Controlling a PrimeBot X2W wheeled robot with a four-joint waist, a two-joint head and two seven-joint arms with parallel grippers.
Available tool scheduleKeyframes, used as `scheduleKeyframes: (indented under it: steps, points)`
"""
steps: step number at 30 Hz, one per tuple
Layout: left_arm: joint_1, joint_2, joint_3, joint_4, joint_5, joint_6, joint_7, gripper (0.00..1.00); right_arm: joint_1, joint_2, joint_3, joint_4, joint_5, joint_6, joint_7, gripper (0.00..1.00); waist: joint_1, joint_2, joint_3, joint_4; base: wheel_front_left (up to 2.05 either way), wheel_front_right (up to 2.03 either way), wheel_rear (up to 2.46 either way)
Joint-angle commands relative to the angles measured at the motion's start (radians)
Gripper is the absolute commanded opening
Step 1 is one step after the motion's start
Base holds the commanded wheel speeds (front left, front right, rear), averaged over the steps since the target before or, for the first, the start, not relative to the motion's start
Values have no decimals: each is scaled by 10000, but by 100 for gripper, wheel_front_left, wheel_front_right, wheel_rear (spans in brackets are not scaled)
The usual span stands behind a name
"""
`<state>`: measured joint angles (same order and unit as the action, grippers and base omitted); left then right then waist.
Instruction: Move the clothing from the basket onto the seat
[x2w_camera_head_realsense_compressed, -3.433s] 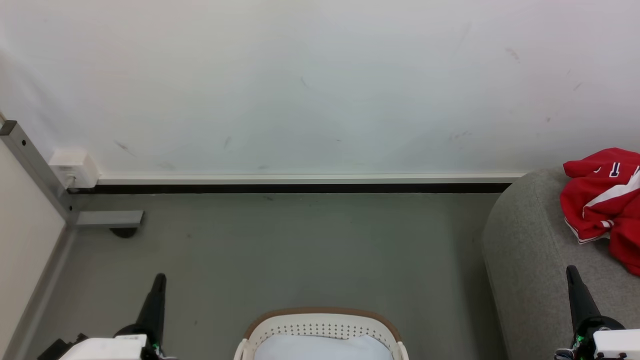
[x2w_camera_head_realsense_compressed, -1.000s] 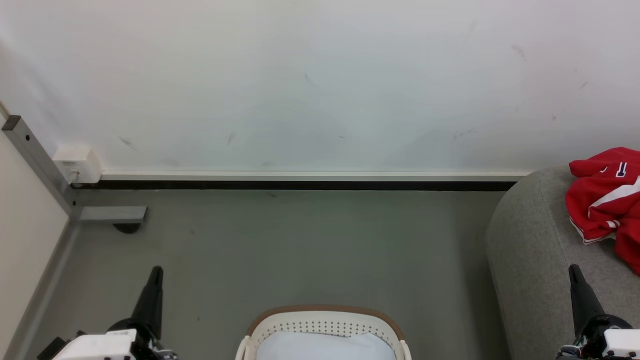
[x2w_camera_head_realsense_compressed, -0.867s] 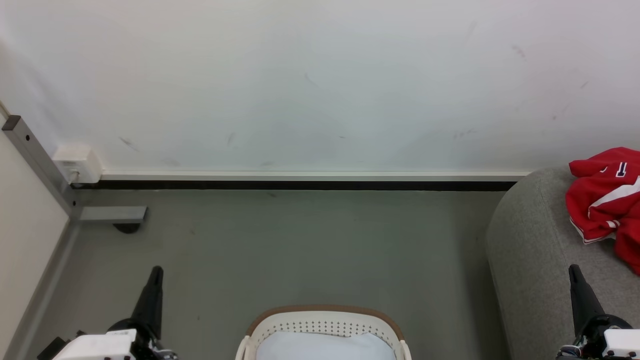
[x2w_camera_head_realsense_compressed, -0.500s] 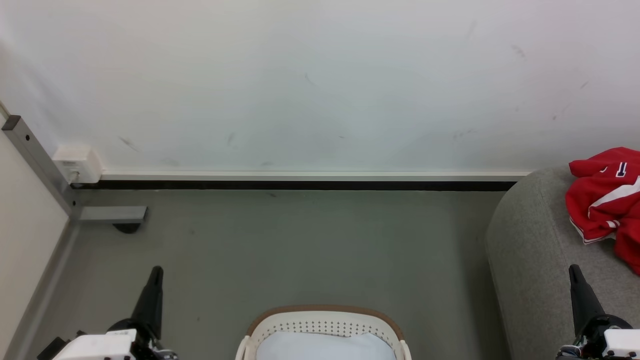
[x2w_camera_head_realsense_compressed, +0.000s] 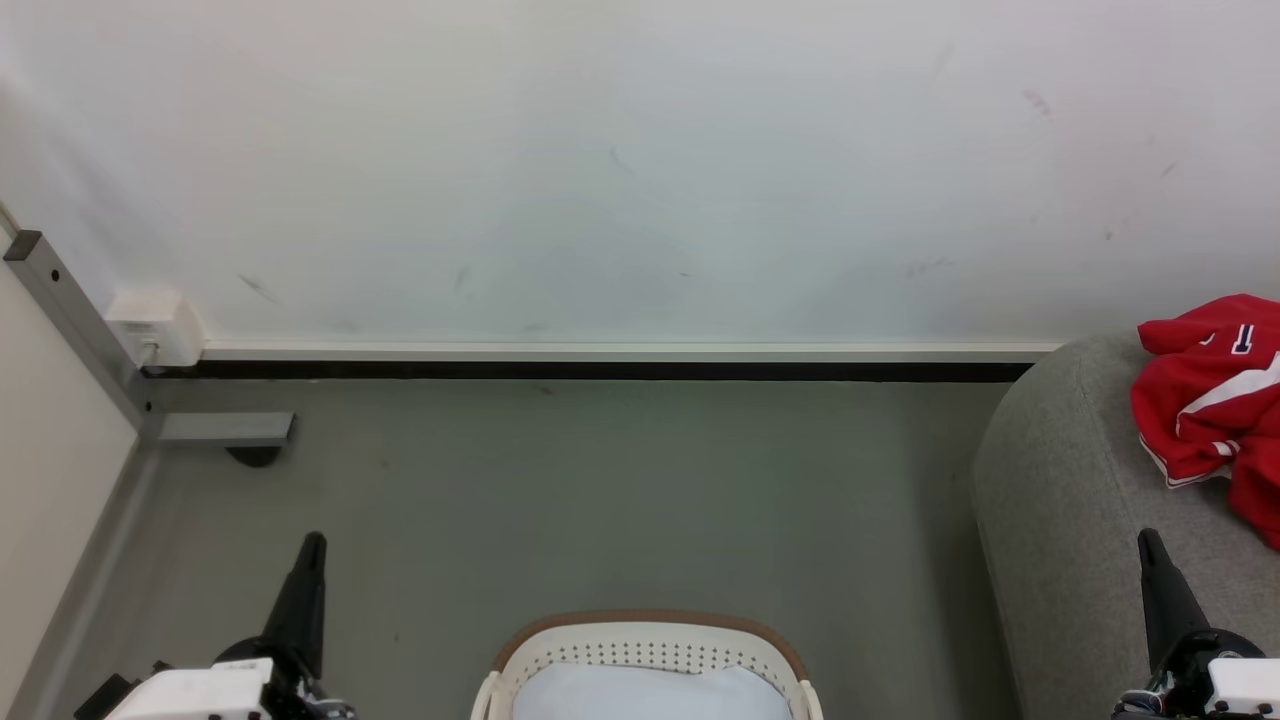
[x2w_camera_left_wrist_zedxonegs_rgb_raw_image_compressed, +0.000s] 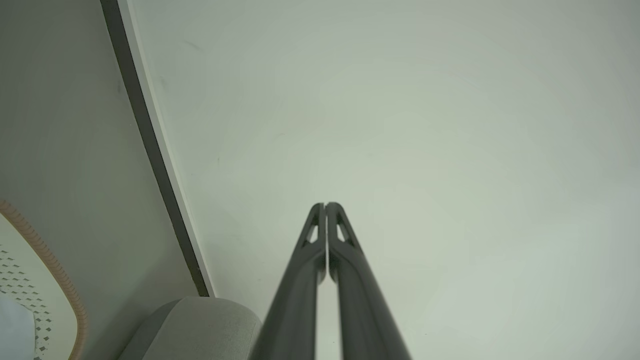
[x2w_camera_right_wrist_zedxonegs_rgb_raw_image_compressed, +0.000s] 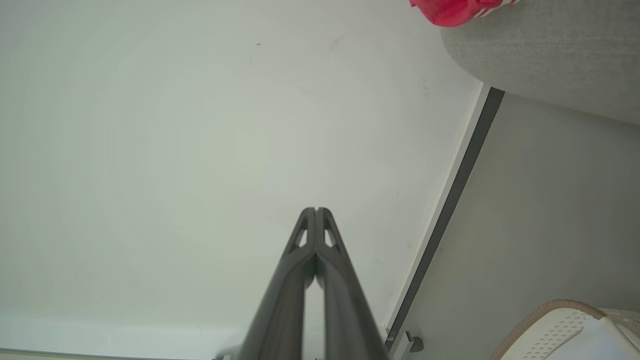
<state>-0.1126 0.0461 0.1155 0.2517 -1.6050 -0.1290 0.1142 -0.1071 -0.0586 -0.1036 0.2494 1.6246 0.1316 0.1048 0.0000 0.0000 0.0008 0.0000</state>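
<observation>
Well, both my tools are pressed together and hold nothing: on my left gripper (x2w_camera_head_realsense_compressed: 313, 542) and on my right gripper (x2w_camera_head_realsense_compressed: 1147, 540) the two dark fingers meet at the tips. The clothing (x2w_camera_head_realsense_compressed: 1205, 395) lies on the seat (x2w_camera_head_realsense_compressed: 1060, 480), ahead of my right gripper and further out to its right, well apart from it. It is a crumpled red heap with no clear front or neck that I can make out. Its long axis runs roughly from far to near, along the line my fingers point. One dark, white-edged block letter shows near its far end, and I cannot read it. The basket (x2w_camera_head_realsense_compressed: 650, 622) sits between my two grippers with a pale blue-white cloth (x2w_camera_head_realsense_compressed: 645, 695) inside it.
</observation>
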Motion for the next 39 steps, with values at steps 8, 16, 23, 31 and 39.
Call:
scheduleKeyframes:
  steps: [8,16,23,31,39]
  points:
    - [-61,77,16,-24,-124,-45,52,0,-130,18,-42,9,-56,-17,54,0,0,0,0,0,0,0,0]
    - [-61,77,16,-24,-124,-45,51,0,-131,23,-49,9,-58,-17,62,0,0,0,0,0,0,0,0]
    - [-61,77,15,-24,-124,-45,51,0,-131,29,-54,10,-67,-17,70,0,0,0,0,0,0,0,0]
    - [-61,77,15,-24,-125,-45,51,0,-131,33,-62,11,-75,-18,77,0,0,0,0,0,0,0,0]
    - [-61,77,14,-25,-125,-45,49,0,-131,38,-68,9,-82,-18,59,0,0,0,0,0,0,0,0]
